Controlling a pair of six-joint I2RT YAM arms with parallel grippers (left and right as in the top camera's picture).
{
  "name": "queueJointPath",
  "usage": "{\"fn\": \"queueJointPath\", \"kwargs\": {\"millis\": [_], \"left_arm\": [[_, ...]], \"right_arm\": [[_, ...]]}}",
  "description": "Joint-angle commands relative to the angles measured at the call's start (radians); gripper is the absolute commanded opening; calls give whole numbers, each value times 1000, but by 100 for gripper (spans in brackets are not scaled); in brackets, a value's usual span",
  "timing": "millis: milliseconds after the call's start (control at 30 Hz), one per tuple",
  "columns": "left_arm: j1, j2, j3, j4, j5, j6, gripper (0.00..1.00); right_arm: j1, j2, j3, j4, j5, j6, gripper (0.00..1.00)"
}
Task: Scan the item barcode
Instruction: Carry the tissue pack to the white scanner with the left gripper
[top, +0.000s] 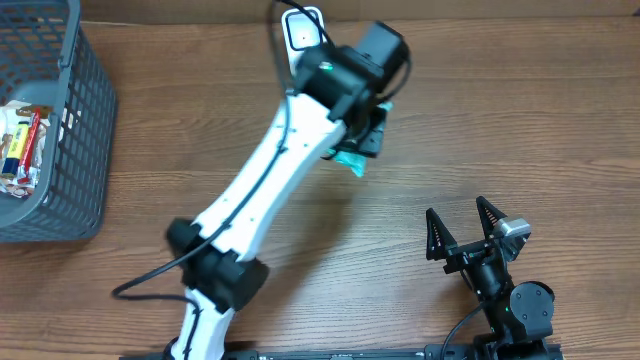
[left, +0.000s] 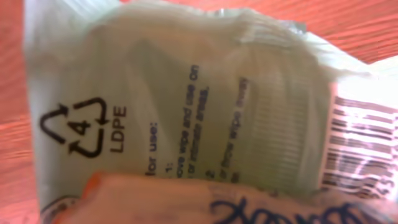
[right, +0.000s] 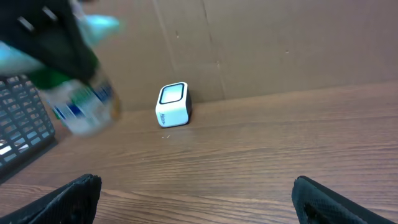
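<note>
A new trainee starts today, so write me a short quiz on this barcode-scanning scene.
1. True or false: the right end effector stands open and empty.
2. The left end effector holds: A) a plastic packet B) a metal can C) nothing.
3. Fill in: the recycling mark on the packet, left of its barcode in the left wrist view, reads 4 and ____.
Key: 1 true; 2 A; 3 LDPE.
</note>
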Motion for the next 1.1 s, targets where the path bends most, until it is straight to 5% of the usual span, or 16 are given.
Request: {"fn": "queueJointPath", "kwargs": {"millis": [0,1067], "left_arm": [[-34,57,12,23,-17,-80,39],[-197,311,11,240,-13,-139,42]], "right_arm": [[-2,-8,-10,4,-5,1,100],[-2,-8,-10,4,-5,1,100]]}}
